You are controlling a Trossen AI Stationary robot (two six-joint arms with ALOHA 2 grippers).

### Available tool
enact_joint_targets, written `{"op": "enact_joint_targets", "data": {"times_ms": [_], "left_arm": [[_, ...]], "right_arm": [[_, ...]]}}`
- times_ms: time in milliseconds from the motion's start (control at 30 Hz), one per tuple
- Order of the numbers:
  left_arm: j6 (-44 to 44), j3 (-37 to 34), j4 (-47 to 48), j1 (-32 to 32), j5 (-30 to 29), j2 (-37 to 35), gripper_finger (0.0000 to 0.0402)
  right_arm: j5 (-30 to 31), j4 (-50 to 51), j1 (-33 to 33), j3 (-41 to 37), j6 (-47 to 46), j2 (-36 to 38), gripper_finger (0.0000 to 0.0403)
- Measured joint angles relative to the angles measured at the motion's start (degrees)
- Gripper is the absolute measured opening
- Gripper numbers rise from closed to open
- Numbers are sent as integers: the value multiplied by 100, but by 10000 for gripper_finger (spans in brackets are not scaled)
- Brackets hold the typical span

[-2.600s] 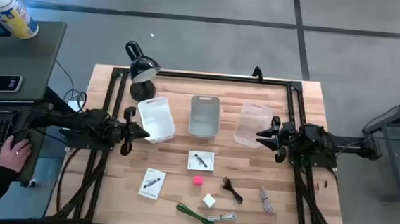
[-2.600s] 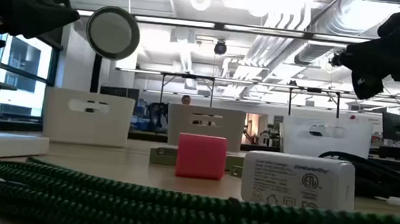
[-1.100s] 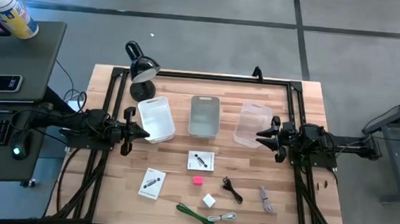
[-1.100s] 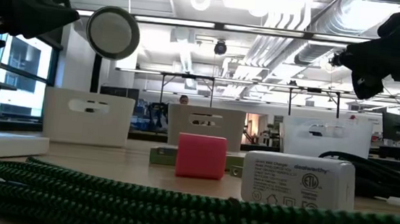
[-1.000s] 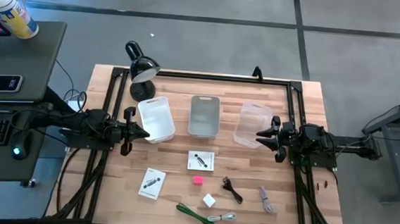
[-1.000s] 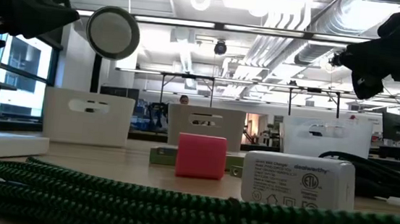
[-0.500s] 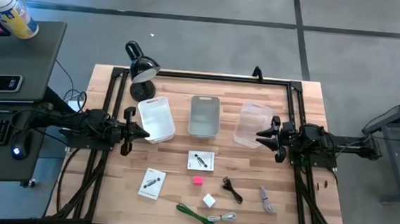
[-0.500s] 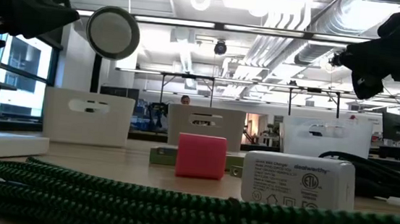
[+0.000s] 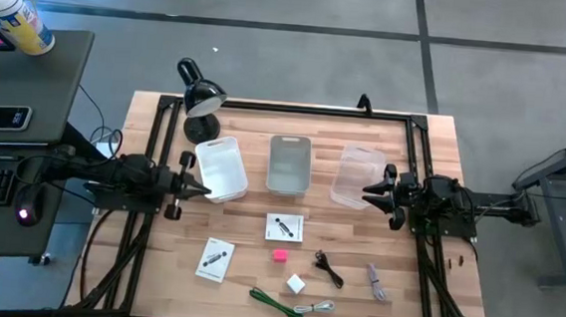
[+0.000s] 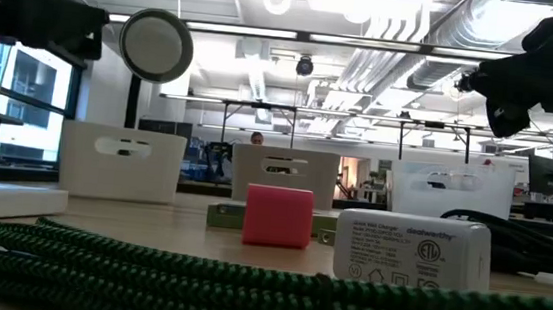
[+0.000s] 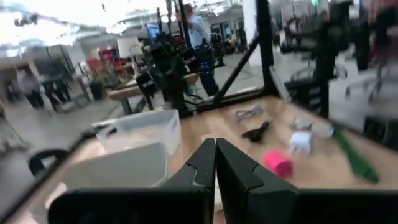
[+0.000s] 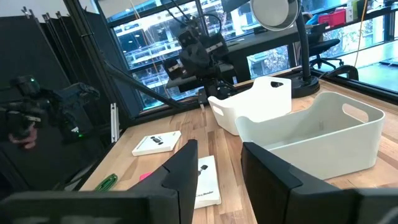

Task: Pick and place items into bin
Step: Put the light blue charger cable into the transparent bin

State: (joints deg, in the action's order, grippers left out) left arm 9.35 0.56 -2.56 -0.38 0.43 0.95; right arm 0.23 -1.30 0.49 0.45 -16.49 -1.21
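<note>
Items lie in the lower centre of the high view. The pink cube [image 9: 279,255] looks light and rigid: grip across opposite flat faces. The green cord [image 9: 271,302] is limp: pinch mid-bundle. Left gripper [image 9: 197,187] jaws closed, empty; right gripper [image 9: 368,192] part-open, empty

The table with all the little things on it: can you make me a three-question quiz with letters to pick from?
1. Where is the small pink cube?
A. In a bin
B. On the wooden table
C. In a claw

2. How many bins stand in a row?
A. Three
B. One
C. Five

3. How is the left claw?
A. Wide open
B. Holding a cord
C. Shut, empty

Answers: 1 B, it sits on bare wood. 2 A, white bin, grey bin, clear bin. 3 C, its fingers touch with nothing between.
</note>
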Motion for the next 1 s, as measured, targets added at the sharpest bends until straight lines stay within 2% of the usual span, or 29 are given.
{"op": "enact_joint_targets", "data": {"times_ms": [233,300,367,433,500,567,767,900,1000], "left_arm": [[-1376,0,-1105,0,-286,0,3],[-1510,0,-1320,0,-291,0,3],[-1584,0,-1534,0,-298,0,3],[-1585,0,-1661,0,-302,0,3],[-1632,0,-1799,0,-302,0,3],[-1809,0,-1918,0,-302,0,3],[-2008,0,-2185,0,-256,0,3],[-1989,0,-2204,0,-372,0,3],[-2055,0,-2330,-1,-490,0,3]], "right_arm": [[2,-31,-1,0,-136,-2,114],[8,-216,0,0,-916,-2,114],[134,-649,-2,0,-2153,0,114],[438,-1014,-2,0,-3194,2,114],[693,-1262,-2,0,-3787,2,114],[788,-1426,-2,0,-3891,2,114],[856,-1279,-13,0,-3431,-2,114],[1070,-1484,-17,0,-4318,-1,114],[804,-1771,29,4,-4448,-29,114]]}}
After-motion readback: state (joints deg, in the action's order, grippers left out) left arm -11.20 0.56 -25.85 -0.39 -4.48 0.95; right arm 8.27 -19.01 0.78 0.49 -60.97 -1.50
